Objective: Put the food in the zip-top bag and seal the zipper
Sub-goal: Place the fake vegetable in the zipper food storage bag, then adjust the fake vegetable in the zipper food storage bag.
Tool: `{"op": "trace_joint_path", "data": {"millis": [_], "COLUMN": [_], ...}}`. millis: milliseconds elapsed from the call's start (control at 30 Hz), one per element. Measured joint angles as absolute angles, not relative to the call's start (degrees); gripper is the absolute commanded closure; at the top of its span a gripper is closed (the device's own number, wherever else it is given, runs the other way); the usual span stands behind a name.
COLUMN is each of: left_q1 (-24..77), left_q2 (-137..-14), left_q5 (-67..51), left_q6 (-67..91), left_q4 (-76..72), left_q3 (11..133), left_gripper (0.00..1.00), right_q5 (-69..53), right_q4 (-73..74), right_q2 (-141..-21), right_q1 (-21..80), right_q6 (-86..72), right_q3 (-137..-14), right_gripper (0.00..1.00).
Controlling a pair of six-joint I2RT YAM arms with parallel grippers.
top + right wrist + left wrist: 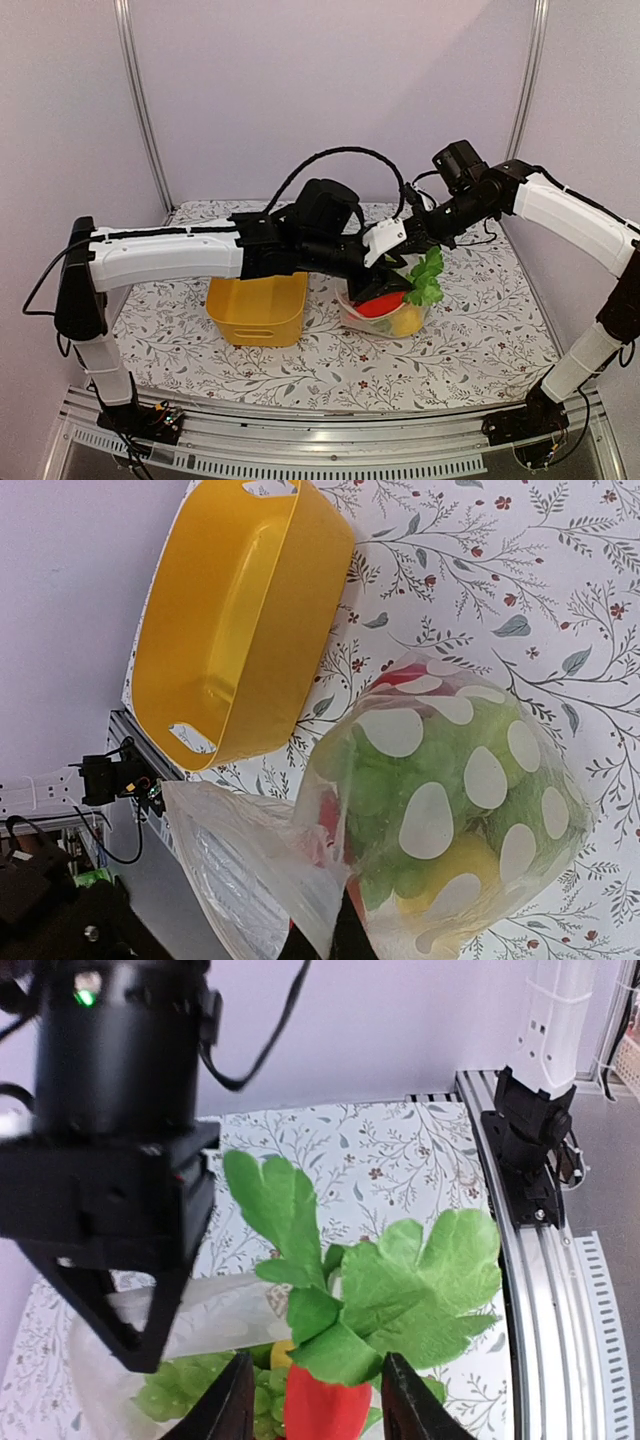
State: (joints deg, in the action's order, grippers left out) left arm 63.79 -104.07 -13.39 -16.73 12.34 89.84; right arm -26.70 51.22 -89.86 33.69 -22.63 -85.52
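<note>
The zip-top bag (392,322) stands on the table, clear with white dots (450,810), its mouth open upward. Green pieces, a yellow piece and red pieces of food show through its wall. An orange-red carrot (325,1412) with broad green leaves (428,278) sticks up out of the mouth. My left gripper (315,1362) is open, its fingers (236,1402) straddling the carrot body with narrow gaps on both sides. My right gripper (325,942) is shut on the bag's mouth edge and holds it up. A ridged strip, the zipper (210,865), runs along the loose flap.
A yellow tub (258,308) stands just left of the bag and looks empty in the right wrist view (230,620). The floral tablecloth (470,340) covers the table. A metal rail (530,1290) with the right arm's base runs along the near edge.
</note>
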Motion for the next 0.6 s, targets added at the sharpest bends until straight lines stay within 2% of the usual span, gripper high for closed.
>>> {"op": "trace_joint_path", "data": {"millis": [100, 200, 333, 600], "left_q1": [63.7, 63.5, 63.1, 62.6], "left_q2": [-107.2, -109.7, -112.5, -115.0], "left_q5": [-15.2, -16.2, -15.7, -15.6], "left_q6": [-15.9, -15.1, -13.1, -10.6], "left_q4": [13.0, 13.2, 13.2, 12.4], "left_q3": [89.8, 89.8, 91.4, 93.6], "left_gripper": [0.59, 0.7, 0.77, 0.83], "right_q5": [-26.7, -26.7, -26.8, -26.3], "right_q4": [51.2, 51.2, 51.3, 50.9], "right_q2": [-89.9, -89.9, -90.1, -90.2], "right_q1": [33.7, 33.7, 33.7, 33.1], "right_q6": [-22.6, -22.7, -22.7, -23.3], "right_q3": [-85.7, -85.7, -85.7, -85.8], "right_gripper": [1.0, 1.0, 1.0, 1.0]}}
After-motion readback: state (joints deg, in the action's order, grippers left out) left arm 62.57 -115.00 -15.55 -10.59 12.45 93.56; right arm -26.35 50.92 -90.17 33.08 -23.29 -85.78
